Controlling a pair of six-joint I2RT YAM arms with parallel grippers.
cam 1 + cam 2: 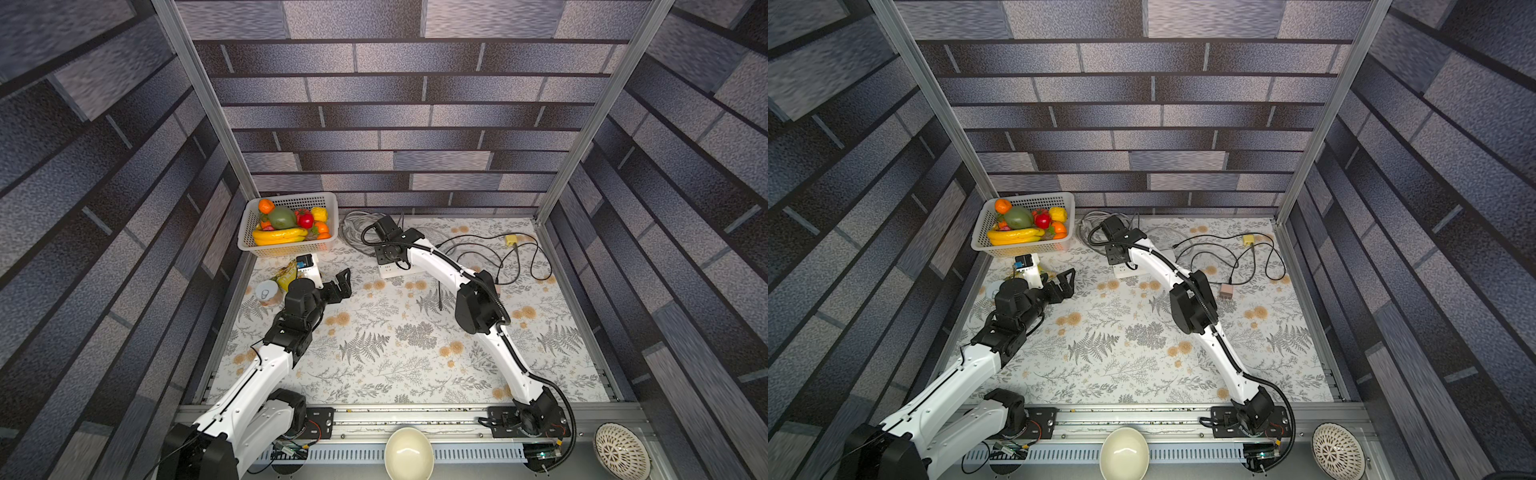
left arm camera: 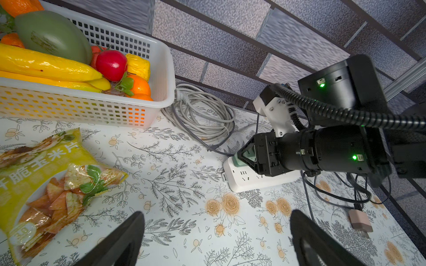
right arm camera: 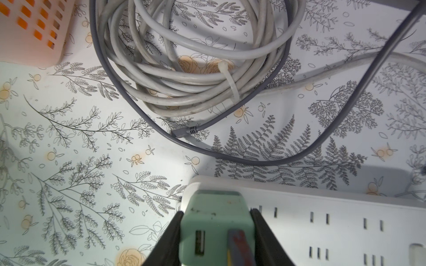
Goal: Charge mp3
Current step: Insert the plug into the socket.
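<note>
- Floral cloth covers the table [image 1: 395, 353], boxed in by brick-patterned walls. A cream bowl [image 1: 409, 453] sits off it, below the near edge, and looks to play no part in the job.
- By the left edge, the left gripper [image 1: 345, 283] hovers with its jaws wide apart and nothing between them. It seems to be parked there, free for whatever needs fetching.
- Just beside it lie a snack bag [image 2: 41, 175] and a can [image 1: 267, 291], likely mere clutter.
- Toward the right edge a pink plug [image 2: 360, 222] lies flat on the cloth, in no socket.
- Past the middle, the right gripper [image 3: 216, 215] is clamped on a green charger [image 3: 214, 200], one finger on each flat side.
- That grip holds the charger square and upright over one end of the power strip [image 3: 322, 207]. It reads as being pressed into a socket, though I cannot tell if it is fully seated.
- Beyond the strip a thin grey lead's plug [image 3: 184, 133] lies loose on the cloth, connected to nothing.
- Near the far right corner sits a small yellow player [image 1: 511, 239], my best guess for the mp3. It is well apart from the charger.
- Along the far edge a grey cable coil [image 3: 184, 76] is tied up out of the way.
- A fruit basket [image 1: 286, 249] fills the far left corner.
</note>
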